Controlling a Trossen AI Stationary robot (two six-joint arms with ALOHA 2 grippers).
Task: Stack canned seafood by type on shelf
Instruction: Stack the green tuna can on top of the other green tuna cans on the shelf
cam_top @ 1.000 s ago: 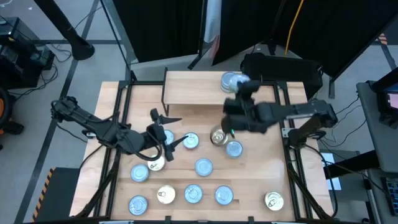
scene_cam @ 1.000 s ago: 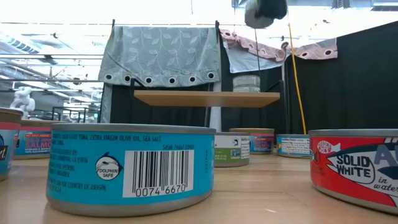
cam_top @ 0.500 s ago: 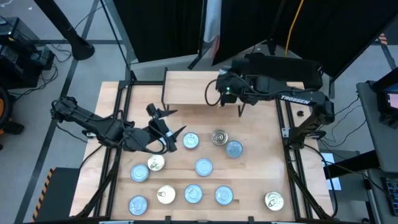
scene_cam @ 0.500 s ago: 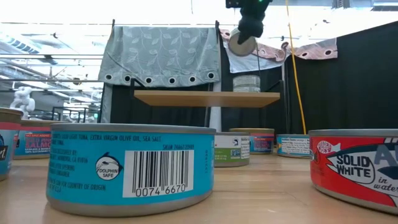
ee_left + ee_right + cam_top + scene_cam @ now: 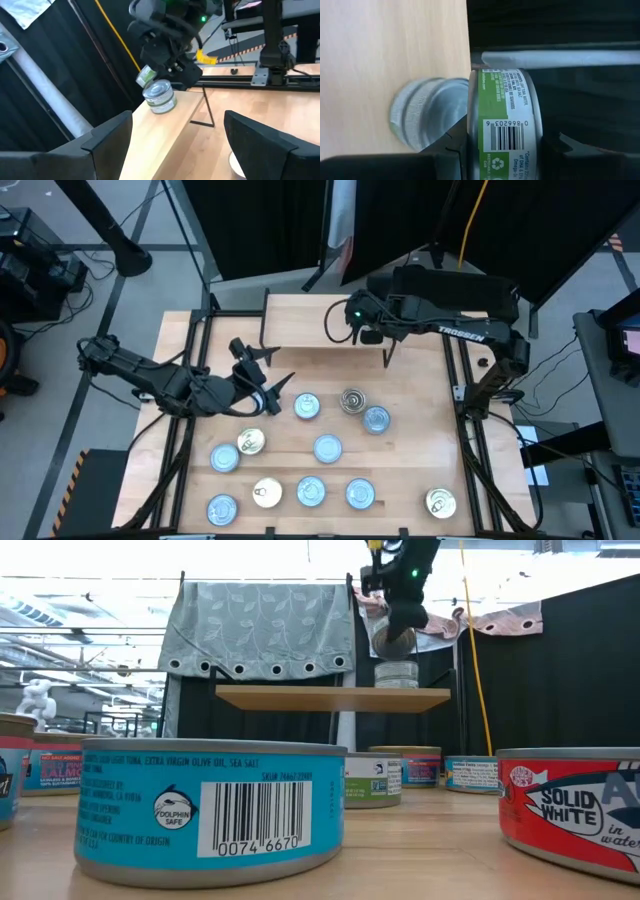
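My right gripper (image 5: pixel 358 320) is shut on a green-sided tin (image 5: pixel 502 120) just above a short stack of tins (image 5: pixel 160 97) at the far right end of the shelf (image 5: pixel 300 320). In the low view the held tin (image 5: pixel 388 640) hangs tilted over that stack (image 5: pixel 397 675), which rests on the shelf's wooden top (image 5: pixel 330 698). My left gripper (image 5: pixel 255 375) is open above the table, left of centre, and holds nothing. Several blue-lidded tins (image 5: pixel 306 406) and cream-lidded tins (image 5: pixel 250 442) sit flat on the tabletop. My right gripper pinches the green-sided tin between its two fingers (image 5: pixel 451 145), one on each flat face, with the barcoded side wall (image 5: pixel 506 137) towards the wrist camera. The fingers point at a slant, between straight down and level. The tin is lifted clear, turned on edge and tilted above the stack.
A gold-lidded tin (image 5: pixel 352 400) and a blue one (image 5: pixel 376 419) lie mid-table, with a row of tins (image 5: pixel 311 492) near the front edge and one (image 5: pixel 440 502) at the near right corner. Black metal frame rails (image 5: pixel 462 395) flank the table. Dark curtains stand behind the shelf.
My right gripper carried the green-sided tin from above the table's middle to the far edge, over the shelf, then lowered toward the stack, the tin turned on edge. My left gripper drew back a little toward the far edge and left, away from the tins.
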